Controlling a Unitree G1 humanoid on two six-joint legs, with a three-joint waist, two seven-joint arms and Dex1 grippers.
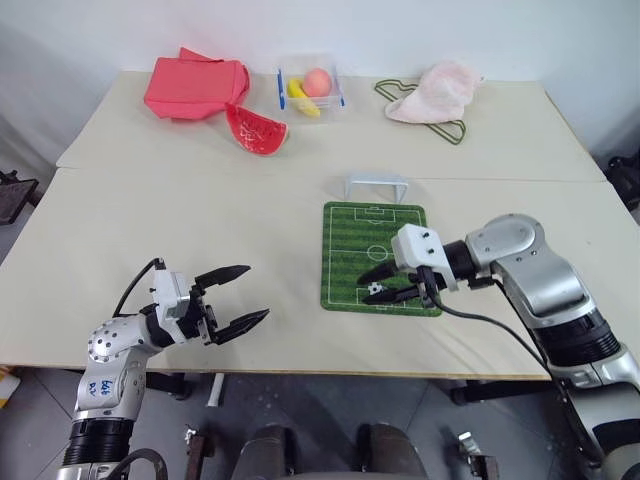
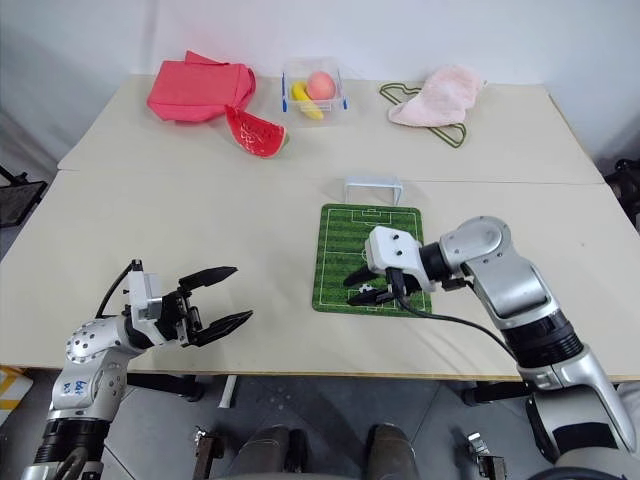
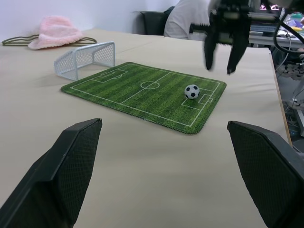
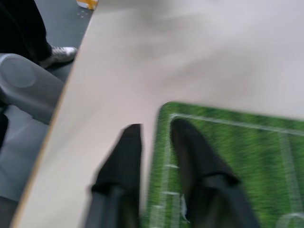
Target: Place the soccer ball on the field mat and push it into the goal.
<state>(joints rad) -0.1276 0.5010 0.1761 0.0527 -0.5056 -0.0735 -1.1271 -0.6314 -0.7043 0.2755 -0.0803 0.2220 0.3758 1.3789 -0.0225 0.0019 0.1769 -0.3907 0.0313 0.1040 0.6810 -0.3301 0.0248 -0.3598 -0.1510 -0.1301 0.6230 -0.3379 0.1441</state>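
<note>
Hovering just over the soccer ball (image 3: 192, 91), the right gripper (image 1: 395, 281) had its jaws nearly shut, empty. Ball sat free on the field mat (image 1: 375, 240), toward six o'clock; placing looked done. The goal (image 1: 376, 184) waited at twelve, push pending. Left gripper (image 1: 233, 298) idled, jaws wide.

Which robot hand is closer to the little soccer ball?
The right. The right gripper hangs just above the ball on the mat. The left gripper hovers off the mat, well to the ball's left near the table's front edge.
</note>
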